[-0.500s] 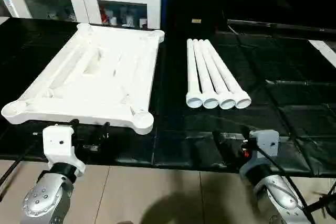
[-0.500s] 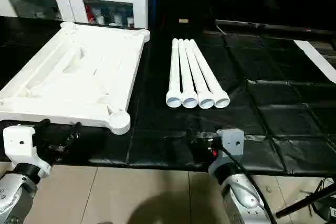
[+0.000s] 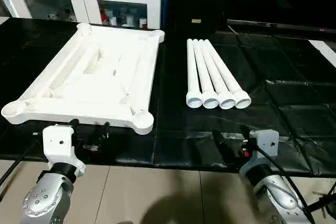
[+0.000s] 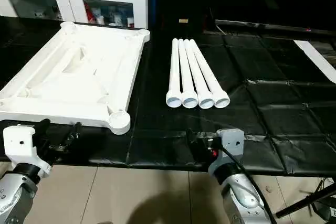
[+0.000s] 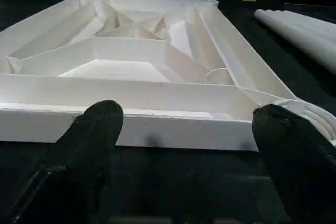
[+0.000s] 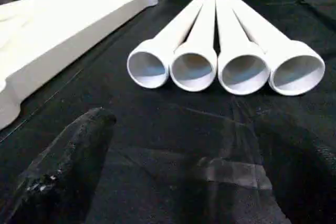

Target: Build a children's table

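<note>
tabletop: underside up, left | four legs: side by side, right

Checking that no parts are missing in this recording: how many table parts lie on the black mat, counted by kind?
Tabletop, lying underside up: 1
Legs, side by side to the right of the tabletop: 4
Total: 5 parts, all white and none joined yet.
</note>
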You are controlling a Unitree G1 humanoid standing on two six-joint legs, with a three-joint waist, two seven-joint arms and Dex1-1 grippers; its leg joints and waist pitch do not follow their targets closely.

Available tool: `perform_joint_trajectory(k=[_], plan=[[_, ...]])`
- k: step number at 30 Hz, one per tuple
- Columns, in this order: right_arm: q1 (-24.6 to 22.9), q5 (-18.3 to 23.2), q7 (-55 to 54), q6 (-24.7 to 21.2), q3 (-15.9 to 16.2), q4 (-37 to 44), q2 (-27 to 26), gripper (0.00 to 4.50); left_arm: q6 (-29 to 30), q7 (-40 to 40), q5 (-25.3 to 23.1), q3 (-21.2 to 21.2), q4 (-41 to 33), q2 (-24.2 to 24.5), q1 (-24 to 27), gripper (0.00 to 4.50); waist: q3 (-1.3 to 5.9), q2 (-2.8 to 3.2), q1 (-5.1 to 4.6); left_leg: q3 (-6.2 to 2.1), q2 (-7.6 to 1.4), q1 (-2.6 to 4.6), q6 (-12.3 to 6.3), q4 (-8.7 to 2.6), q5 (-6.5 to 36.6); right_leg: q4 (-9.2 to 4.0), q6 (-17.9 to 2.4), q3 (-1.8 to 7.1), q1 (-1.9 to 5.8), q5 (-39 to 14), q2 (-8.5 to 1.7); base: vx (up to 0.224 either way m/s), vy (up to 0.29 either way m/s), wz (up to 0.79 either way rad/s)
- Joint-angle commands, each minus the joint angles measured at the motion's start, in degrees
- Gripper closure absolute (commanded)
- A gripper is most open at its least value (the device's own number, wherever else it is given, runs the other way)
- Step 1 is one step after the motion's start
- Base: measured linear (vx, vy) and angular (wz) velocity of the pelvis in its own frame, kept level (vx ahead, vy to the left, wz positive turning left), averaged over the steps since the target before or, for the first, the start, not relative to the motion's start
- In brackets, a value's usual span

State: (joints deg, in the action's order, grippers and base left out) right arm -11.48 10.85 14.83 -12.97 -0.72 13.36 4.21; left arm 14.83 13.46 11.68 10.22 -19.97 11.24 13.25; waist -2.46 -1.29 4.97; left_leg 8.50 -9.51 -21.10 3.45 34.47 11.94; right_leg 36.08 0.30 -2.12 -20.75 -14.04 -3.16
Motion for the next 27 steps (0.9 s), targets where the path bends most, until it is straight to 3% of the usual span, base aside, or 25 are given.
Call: perform_joint_trajectory(k=[1,9,10,11,12,13,15,16,18,19,22,23,24,25,27], plan=[[-0.13,-0.14,-0.49,-0.24,-0.8,-0.08,0.37,0.0,0.57,-0.2,0.4,-0.06,-0.05,0.24,-0.07,0.04,2.0,0.85,-0.17,-1.15,-3.39,0.5,0.35,-5.11,12.88,-4.75,-6.79,2.92,1.28,-3.32,-4.26,0.0,0.0,0.0],[-0.13,-0.14,-0.49,-0.24,-0.8,-0.08,0.37,0.0,0.57,-0.2,0.4,-0.06,-0.05,0.24,-0.07,0.04,2.03,0.8,-0.17,-1.14,-3.37,0.48,0.36,-5.08,12.8,-4.72,-6.81,2.93,1.3,-3.18,-4.25,0.0,0.0,0.0],[0.61,-0.79,-6.85,-7.35,-5.96,2.34,1.44,0.0,12.58,0.38,-5.1,-7.45,10.56,3.46,-11.44,0.04,2.18,4.78,-0.84,-1.25,-3.25,1.11,1.94,-4.92,12.57,-4.04,-6.61,3.15,0.58,-1.84,-3.85,0.0,0.0,0.0],[0.61,-0.79,-6.85,-7.35,-5.96,2.34,1.44,0.0,12.58,0.38,-5.1,-7.45,10.56,3.46,-11.44,0.04,1.4,2.68,-0.32,-0.17,-2.67,3.4,2.11,-4.56,18.22,-5.65,-5.32,3.09,-1.56,-7.41,-2.66,0.0,0.0,0.0],[1.42,-0.35,-5.63,-7.3,-5.53,1.16,1.94,0.0,11.91,0.0,-5.73,-7.51,9.52,3.55,-10.36,0.04,1.39,-2.05,-0.99,0.17,-2.56,2.53,1.02,-4.61,18.86,-5.9,-4.65,3.16,-0.19,-11.51,-2.9,-0.057,0.007,0.17],[2.03,0.05,-4.66,-7.34,-5.16,0.29,2.29,0.0,11.46,-0.26,-6.13,-7.52,8.73,3.6,-9.53,0.04,2.05,-0.07,-0.7,-0.52,-3.15,0.3,1.36,-5.28,11.77,-4.79,-5.18,3.08,1.85,-8.44,-4.12,0.0,0.0,0.0],[2.55,0.35,-3.55,-7.69,-4.56,-0.48,2.74,0.0,10.93,-0.56,-6.53,-7.51,7.85,3.62,-8.53,0.04,1.89,0.09,-1.22,-0.5,-3.15,-0.01,0.68,-5.35,10.73,-4.81,-4.76,3.02,1.51,-8.24,-4.1,0.0,0.0,0.0],[2.54,0.26,-3.35,-7.89,-4.34,-0.42,2.91,0.0,10.92,-0.61,-6.51,-7.5,7.51,3.58,-8.31,0.04,2.5,0.39,-2.26,-0.45,-3.16,0.14,0.83,-4.88,10.3,-4.69,-5.44,3.21,1.45,-6.4,-4.09,0.0,0.0,0.0],[2.55,0.2,-3.21,-7.8,-4.26,-0.41,3.02,0.0,10.92,-0.6,-6.48,-7.49,7.3,3.58,-8.21,0.04,2.66,0.23,-2.86,-0.37,-3.16,0.26,0.53,-4.6,9.08,-4.42,-6.3,3.23,1.32,-1.15,-3.86,0.0,0.0,0.0],[2.58,-0.6,-3.24,-7.26,-3.95,-0.31,3.39,0.0,10.9,-0.57,-6.4,-7.45,7.06,3.57,-8.1,0.04,2.59,-0.42,-3.11,-0.27,-3.1,0.28,-0.13,-4.51,9.04,-4.43,-6.85,3.17,1.35,0.26,-3.7,0.0,0.0,0.0],[2.95,-1.34,-0.91,-5.46,-1.35,1.63,4.96,0.0,10.9,-0.88,-5.54,-7.03,6.19,3.62,-8.51,0.04,2.42,-0.26,-2.87,-0.08,-3.18,0.5,-1.07,-4.44,9.88,-4.64,-7.6,3.28,1.17,-1.68,-3.8,0.0,0.0,0.0],[2.97,-1.09,-0.53,-5.68,-1.03,2.09,5.04,0.0,10.84,-0.87,-5.45,-6.86,5.92,3.52,-8.52,0.04,2.32,-1.16,-2.96,0.0,-3.2,0.38,-1.33,-4.49,10.08,-4.77,-7.49,3.25,1.23,-2.55,-3.73,0.0,0.0,0.0],[3.18,-1.99,0.13,-4.56,-0.03,2.59,5.69,0.0,9.99,-0.74,-4.98,-6.37,4.93,3.09,-8.34,0.04,2.34,-0.86,-2.62,-0.08,-3.32,0.53,-1.38,-4.54,10.4,-4.71,-7.43,3.26,1.18,-4.5,-3.97,0.0,0.0,0.0],[3.77,-1.68,1.07,-4.31,0.72,2.92,5.81,0.0,7.74,-0.55,-4.14,-5.57,3.14,2.33,-7.94,0.04,2.18,-1.34,-2.69,0.0,-3.4,0.46,-1.46,-4.55,10.7,-4.98,-7.39,3.29,1.08,-5.54,-3.97,0.0,0.0,0.0],[5.34,0.24,0.49,-6.15,0.15,3.53,4.38,0.0,4.96,0.67,-2.37,-5.0,-0.55,1.93,-7.16,0.04,2.13,-1.33,-2.6,-0.16,-3.64,0.45,-1.43,-4.78,11.08,-4.89,-7.61,3.31,1.04,-6.44,-4.11,0.0,0.0,0.0]])
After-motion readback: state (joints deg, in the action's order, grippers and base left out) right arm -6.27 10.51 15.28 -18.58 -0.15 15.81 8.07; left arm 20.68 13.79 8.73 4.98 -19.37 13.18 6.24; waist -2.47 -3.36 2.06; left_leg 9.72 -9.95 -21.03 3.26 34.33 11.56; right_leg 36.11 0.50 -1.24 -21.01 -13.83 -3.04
